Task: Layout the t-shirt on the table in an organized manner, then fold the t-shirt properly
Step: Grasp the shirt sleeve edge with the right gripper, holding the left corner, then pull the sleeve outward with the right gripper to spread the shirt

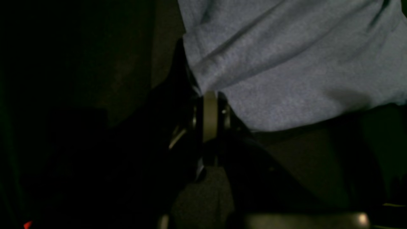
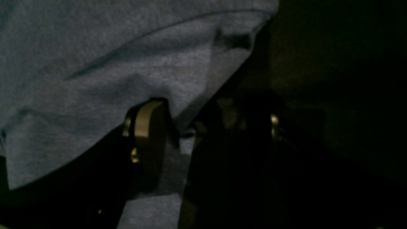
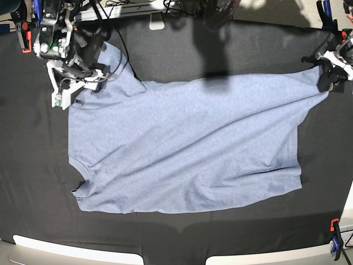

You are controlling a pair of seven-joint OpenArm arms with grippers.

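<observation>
The light blue-grey t-shirt (image 3: pixel 187 149) lies spread and wrinkled across the black table (image 3: pixel 220 49), with its neck toward the left. My right gripper (image 3: pixel 94 80) is at the shirt's far left corner, by a sleeve. In the right wrist view the gripper (image 2: pixel 181 133) is part open at a fold of the shirt (image 2: pixel 95 63). My left gripper (image 3: pixel 325 77) is at the far right corner, which is pulled out to a point. In the left wrist view the gripper (image 1: pixel 210 98) is shut on the shirt's edge (image 1: pixel 286 63).
Orange-black clamps stand at the table's far left (image 3: pixel 25 38), far right (image 3: pixel 322 11) and near right (image 3: pixel 334 234). Cables and gear (image 3: pixel 132 8) lie behind the back edge. White strips (image 3: pixel 71 251) run along the front edge.
</observation>
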